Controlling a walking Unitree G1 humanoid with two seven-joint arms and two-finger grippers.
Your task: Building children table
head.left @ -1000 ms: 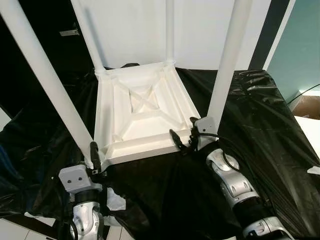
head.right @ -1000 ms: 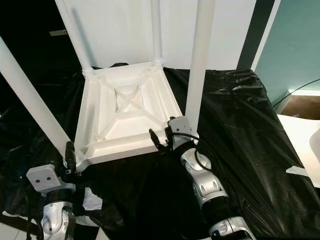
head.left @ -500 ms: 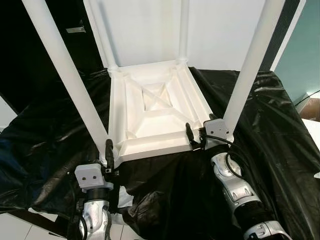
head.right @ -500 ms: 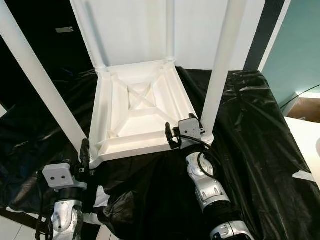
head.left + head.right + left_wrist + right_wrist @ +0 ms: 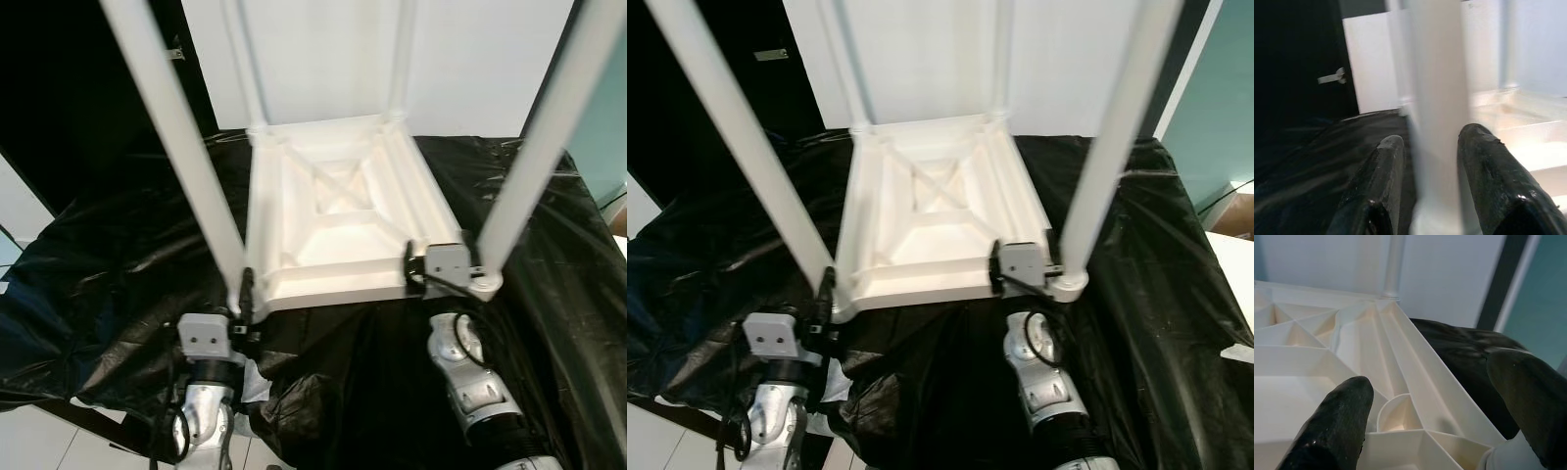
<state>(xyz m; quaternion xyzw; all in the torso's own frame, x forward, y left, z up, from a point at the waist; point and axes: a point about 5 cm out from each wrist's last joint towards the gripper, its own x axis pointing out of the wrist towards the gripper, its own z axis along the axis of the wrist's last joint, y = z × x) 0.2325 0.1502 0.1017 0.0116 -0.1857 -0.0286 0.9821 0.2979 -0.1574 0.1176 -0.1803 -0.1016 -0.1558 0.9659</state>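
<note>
A white children's table point(image 5: 343, 211) lies upside down on a black sheet point(image 5: 118, 245), its legs pointing up. My left gripper point(image 5: 243, 294) is at the foot of the near-left leg point(image 5: 186, 157). In the left wrist view that leg point(image 5: 1440, 122) stands between the two black fingers point(image 5: 1383, 176), which are open around it. My right gripper point(image 5: 436, 266) is at the near-right corner, beside the near-right leg point(image 5: 534, 166). In the right wrist view its fingers point(image 5: 1332, 431) stand wide apart. One is inside the ribbed underside point(image 5: 1312, 357) and the other is outside the rim.
The black sheet covers the whole work surface and hangs over its edges. A white wall point(image 5: 323, 49) stands behind the table and a teal wall point(image 5: 1215, 98) is at the right. A dark door with a handle point(image 5: 174, 51) is at the back left. Pale floor point(image 5: 29, 441) shows at the lower left.
The whole picture has shifted, so the camera moved; the table now sits further right and more centred in view. Both grippers stay at the same two near corners.
</note>
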